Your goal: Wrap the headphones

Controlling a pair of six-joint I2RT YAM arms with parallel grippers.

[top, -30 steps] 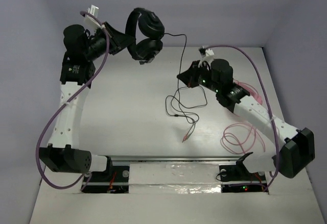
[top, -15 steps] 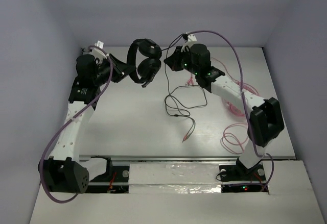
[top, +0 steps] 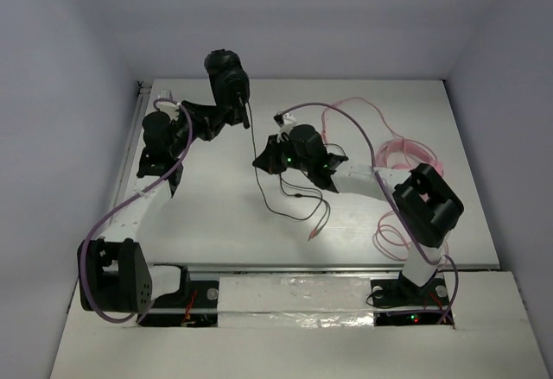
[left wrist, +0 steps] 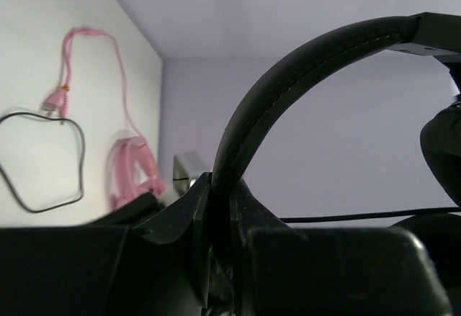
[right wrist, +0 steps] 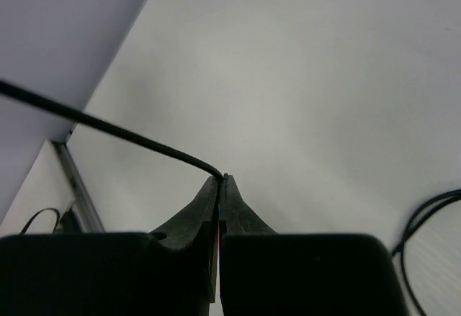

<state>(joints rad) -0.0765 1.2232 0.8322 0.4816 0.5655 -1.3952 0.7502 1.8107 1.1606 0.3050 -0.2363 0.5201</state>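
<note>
Both tight: left tool on headphones' headband, right tool on black cable.

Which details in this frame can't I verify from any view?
Top view: whether the cable is wound on the headphones; they read as one dark mass.
Left wrist: earcup, cut off by the right edge.
Right wrist: cable past the right gripper, hidden by its fingers.

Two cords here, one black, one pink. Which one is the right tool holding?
The thin black cable: the right tool is pinched shut on it. The pink cable lies loose on the table, untouched.
</note>
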